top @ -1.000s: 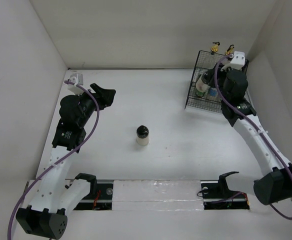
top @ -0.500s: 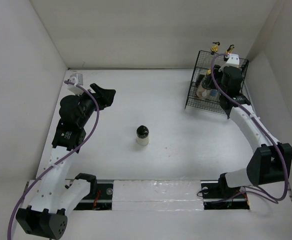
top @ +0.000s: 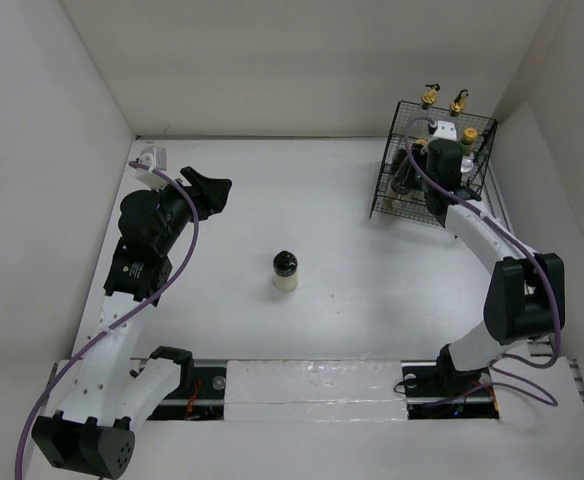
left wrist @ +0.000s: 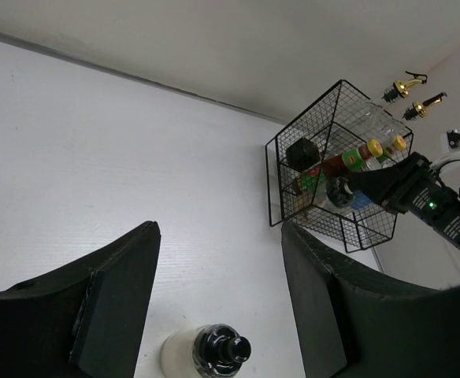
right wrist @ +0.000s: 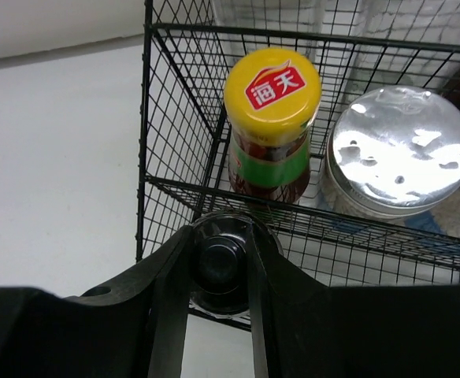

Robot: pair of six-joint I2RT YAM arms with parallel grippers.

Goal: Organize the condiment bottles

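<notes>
My right gripper (right wrist: 220, 244) is shut on the black cap of a short jar (right wrist: 220, 264) and holds it at the front left corner of the black wire basket (right wrist: 147, 118). A yellow-capped sauce bottle (right wrist: 272, 90) with a green and red label stands just behind it. A foil-topped jar (right wrist: 399, 142) is to its right. Two gold-spouted glass bottles (top: 443, 98) stand at the basket's back. A white bottle with a black cap (top: 285, 271) stands alone mid-table. My left gripper (left wrist: 222, 260) is open above and behind that bottle (left wrist: 210, 350), not touching it.
The basket (top: 382, 195) sits in the far right corner against the white walls. White walls close the table on the left, back and right. A rail (top: 312, 385) with the arm bases runs along the near edge.
My right arm has swung left and folded in, carrying the black-capped jar down to the basket's front left corner. The left arm and the white bottle have not moved.
</notes>
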